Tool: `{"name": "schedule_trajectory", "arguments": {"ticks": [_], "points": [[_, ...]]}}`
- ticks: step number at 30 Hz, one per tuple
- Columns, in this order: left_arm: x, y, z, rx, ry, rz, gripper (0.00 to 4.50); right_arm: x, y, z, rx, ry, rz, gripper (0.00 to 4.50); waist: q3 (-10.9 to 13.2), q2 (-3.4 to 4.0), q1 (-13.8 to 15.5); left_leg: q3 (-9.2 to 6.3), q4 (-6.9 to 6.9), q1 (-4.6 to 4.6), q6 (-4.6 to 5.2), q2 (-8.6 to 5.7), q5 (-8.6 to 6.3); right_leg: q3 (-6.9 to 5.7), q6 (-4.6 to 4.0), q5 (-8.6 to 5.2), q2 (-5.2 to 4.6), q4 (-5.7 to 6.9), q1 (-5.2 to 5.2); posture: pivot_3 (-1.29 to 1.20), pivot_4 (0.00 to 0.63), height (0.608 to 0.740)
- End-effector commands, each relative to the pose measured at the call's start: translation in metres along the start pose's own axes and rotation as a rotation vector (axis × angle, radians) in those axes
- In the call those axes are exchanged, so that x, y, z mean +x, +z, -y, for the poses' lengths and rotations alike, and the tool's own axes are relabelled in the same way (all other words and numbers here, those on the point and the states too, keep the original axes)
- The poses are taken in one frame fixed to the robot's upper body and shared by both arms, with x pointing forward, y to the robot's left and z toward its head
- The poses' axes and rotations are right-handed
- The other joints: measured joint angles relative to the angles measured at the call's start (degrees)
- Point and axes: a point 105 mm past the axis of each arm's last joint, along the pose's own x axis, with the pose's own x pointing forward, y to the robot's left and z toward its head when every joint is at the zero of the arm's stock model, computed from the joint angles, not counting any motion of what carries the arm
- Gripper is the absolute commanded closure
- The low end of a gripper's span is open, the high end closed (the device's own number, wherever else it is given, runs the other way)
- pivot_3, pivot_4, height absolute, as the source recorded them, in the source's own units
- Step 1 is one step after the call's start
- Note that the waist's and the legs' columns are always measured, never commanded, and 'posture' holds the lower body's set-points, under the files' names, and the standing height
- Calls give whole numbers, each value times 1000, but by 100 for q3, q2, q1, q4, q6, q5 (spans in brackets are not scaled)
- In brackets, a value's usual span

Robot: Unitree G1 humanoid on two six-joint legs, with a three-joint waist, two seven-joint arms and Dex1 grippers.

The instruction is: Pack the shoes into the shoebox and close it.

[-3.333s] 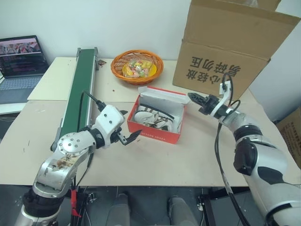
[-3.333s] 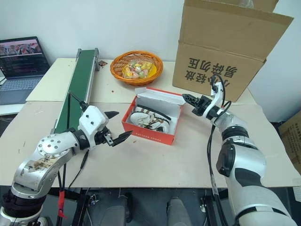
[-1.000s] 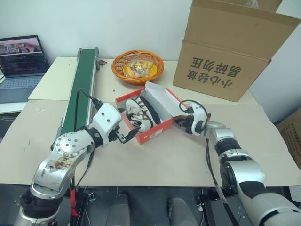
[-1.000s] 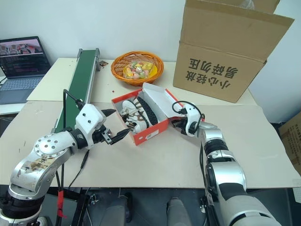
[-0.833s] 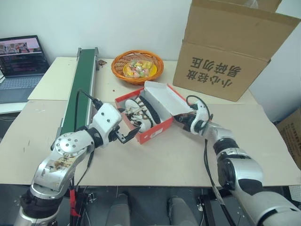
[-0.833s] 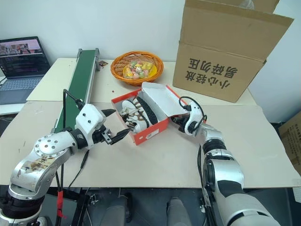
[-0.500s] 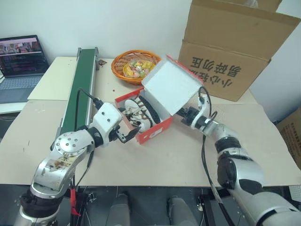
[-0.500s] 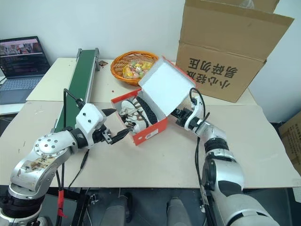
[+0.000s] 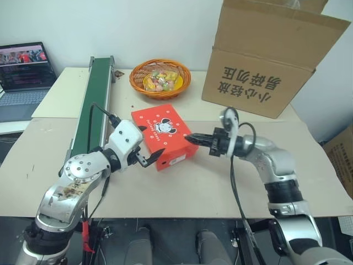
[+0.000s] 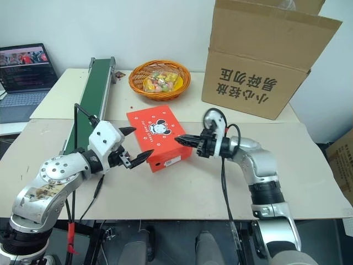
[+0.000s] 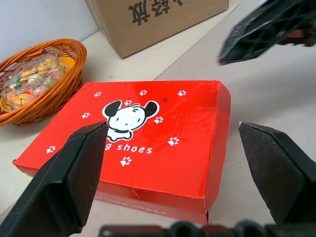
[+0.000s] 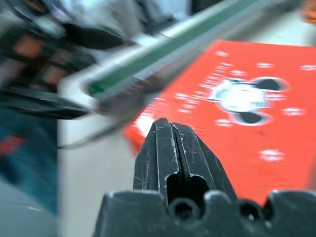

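The right pincer (image 9: pixel 190 138) is pressed together to a single point and grips nothing; its tip sits at the near right corner of the shoebox (image 9: pixel 162 134), at or just above the lid edge, and whether it actually touches the cardboard cannot be told. Half a second ago this same pincer was under the raised white-lined lid, which stood tilted up over the open box. That lid now lies flat, showing its red top with the cartoon dog and paw prints, so the flip has been completed. The shoes, which lay in plain sight inside the box a moment back, are covered by the lid and by all appearance are packed inside.

On the other side of the box, the left pincer (image 10: pixel 132 145) is spread wide and empty, its two black fingers (image 11: pixel 74 173) standing either side of the box's near end without clasping it. It has kept that place throughout the lid swing.

Judging from this, the task is nearly done: what may remain is a press to seat the lid fully.

Beyond the box, farther from both pincers, the desk (image 9: pixel 182 193) carries a basket of sweets (image 9: pixel 160 77) and a large brown carton (image 9: pixel 270 55).
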Motion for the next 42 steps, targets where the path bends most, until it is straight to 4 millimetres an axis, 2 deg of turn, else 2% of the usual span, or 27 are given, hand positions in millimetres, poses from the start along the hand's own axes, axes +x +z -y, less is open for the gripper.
{"name": "schedule_trajectory", "arguments": {"ticks": [1, 5, 6, 8, 10, 12, 14, 16, 20, 22, 24, 25, 31, 38, 40, 42], "points": [[-1, 11, -1, 31, 7, 39, 0, 28, 35, 2, -177, -71, 57, 4474, 0, 0, -2, 0, -5, 0, 0, 0, 0, 0, -6, 0, 1, 0, -1, 0, 150, 721], [-1, 13, -3, 37, 22, 49, 0, 47, 76, 3, -191, -83, 172, 4474, 1, -1, 4, 0, -7, -1, 1, 0, 1, 0, -6, 3, 3, 3, 0, 0, 150, 721], [-2, 14, -4, 39, 28, 52, 0, 49, 79, 3, -193, -78, 180, 4474, 1, -1, 13, 0, -7, -3, 1, 0, 1, 0, -3, 4, 3, 3, 0, 0, 150, 721], [-8, 16, -20, 48, 100, 52, 0, 61, 82, -5, -206, -31, 179, 4474, 1, -1, 37, 0, -5, -2, 1, 0, 1, -1, -4, 4, 3, 3, 3, 0, 150, 721], [-16, 20, -38, 55, 184, 64, 0, 73, 73, -11, -207, 7, 155, 4474, 0, -2, 39, 0, -5, 0, 1, 0, 1, -2, -5, 4, 2, 1, 1, 0, 150, 721], [-21, 25, -46, 68, 225, 78, 0, 80, 58, -9, -173, 11, 136, 4474, 1, -2, 35, 0, -6, -1, 1, 1, 1, -2, -6, 4, 2, 2, 3, 0, 150, 721], [-22, 28, -47, 79, 237, 86, 0, 85, 34, 2, -150, -24, 75, 4474, 0, -2, 31, 0, -7, -1, 1, 0, 1, -2, -7, 5, 2, 3, 3, 0, 150, 721], [-23, 30, -44, 78, 234, 94, 0, 87, 7, 15, -127, -75, 5, 4474, 1, -2, 40, 0, -7, -1, 1, 0, 1, -2, -6, 5, 2, 1, 6, 0, 150, 721], [-23, 31, -38, 67, 227, 96, 0, 83, -31, 39, -49, -182, -90, 4474, 2, -5, 23, 1, -7, -4, 0, -1, 1, -2, -7, 6, 2, 0, 5, 0, 150, 721], [-22, 31, -34, 65, 220, 100, 0, 76, -69, 45, -167, -221, -296, 4474, 2, -4, -5, 1, -8, -2, 0, 0, 1, -2, -6, 6, 3, 3, 4, 0, 150, 721], [-22, 32, -33, 65, 220, 102, 0, 73, -87, 43, -250, -189, -404, 4474, 0, -5, -14, 0, -8, 12, 0, 0, 1, -2, -7, 6, 4, 6, 8, 0, 150, 721], [-22, 33, -34, 64, 222, 103, 0, 74, -88, 41, -253, -170, -416, 4474, -3, -4, -13, -1, -8, 22, 0, 0, 1, -3, -7, 4, 4, 5, 4, 0, 150, 721], [-21, 32, -31, 63, 213, 102, 0, 88, -74, 30, -237, -112, -367, 4474, -15, -9, -23, -1, -8, 40, 0, 1, 1, -3, -1, 0, 2, 2, 15, 0, 150, 721], [-18, 27, -31, 46, 221, 99, 0, 92, -62, 28, -223, -100, -314, 4474, -15, -9, -41, -1, -16, 38, 0, 2, 0, -3, -12, 1, 4, 4, 12, 0, 150, 721], [-19, 18, -35, 17, 250, 86, 0, 92, -38, 32, -141, -119, -162, 4474, -14, -9, -40, -1, -16, 38, 0, 1, 1, -3, -12, 1, 3, 4, 12, 0, 150, 721], [-21, 12, -41, -8, 287, 77, 0, 84, 2, 40, 50, -128, 80, 4474, -14, -10, -34, 0, -16, 35, 0, 1, 1, -3, -12, 1, 3, 4, 13, 0, 150, 721]]}}
